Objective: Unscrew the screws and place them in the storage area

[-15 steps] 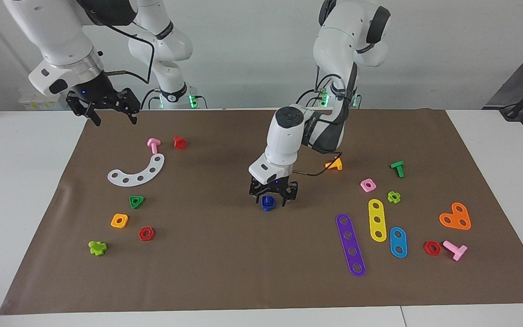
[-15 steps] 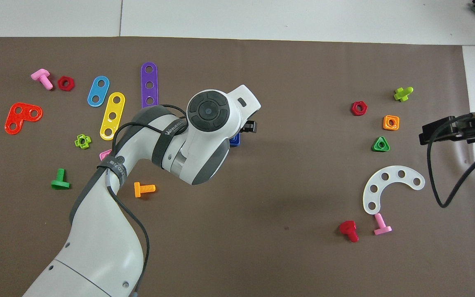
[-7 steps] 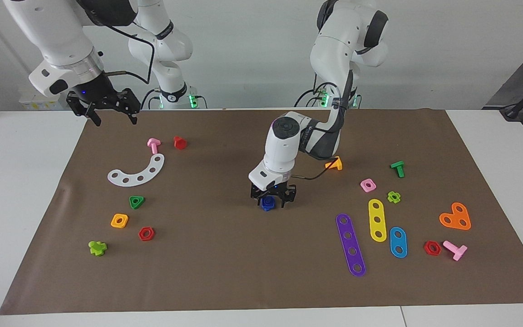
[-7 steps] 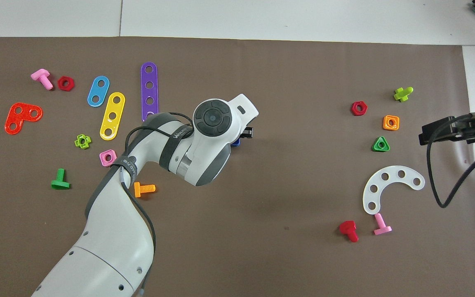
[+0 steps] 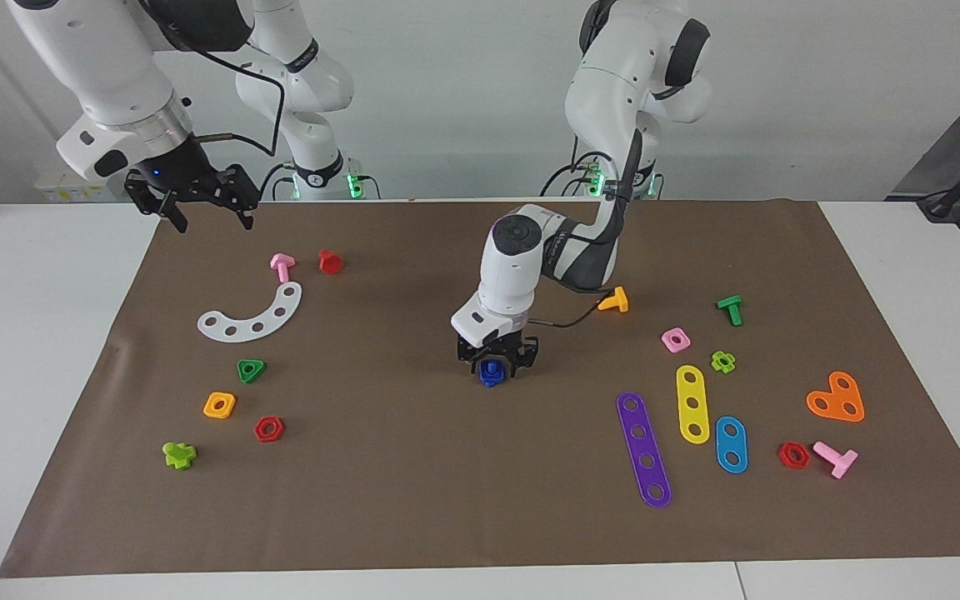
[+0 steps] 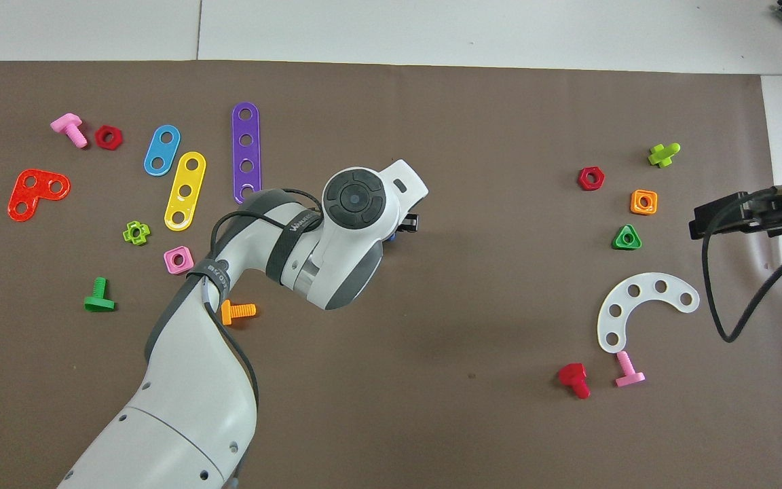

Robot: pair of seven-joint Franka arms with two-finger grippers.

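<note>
— Two grippers: where?
— Left gripper (image 5: 497, 364) sits low around the blue screw (image 5: 490, 373) at mid-mat (image 5: 413, 500), grip unclear. Right gripper (image 5: 210, 215) waits, fingers spread wide, over the mat's edge.

purple strip (image 5: 643, 449) beside yellow strip (image 5: 692, 403)

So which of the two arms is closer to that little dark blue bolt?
The left. The left gripper is down around the dark blue bolt mid-mat; the right gripper waits above the mat's edge at the right arm's end.
</note>
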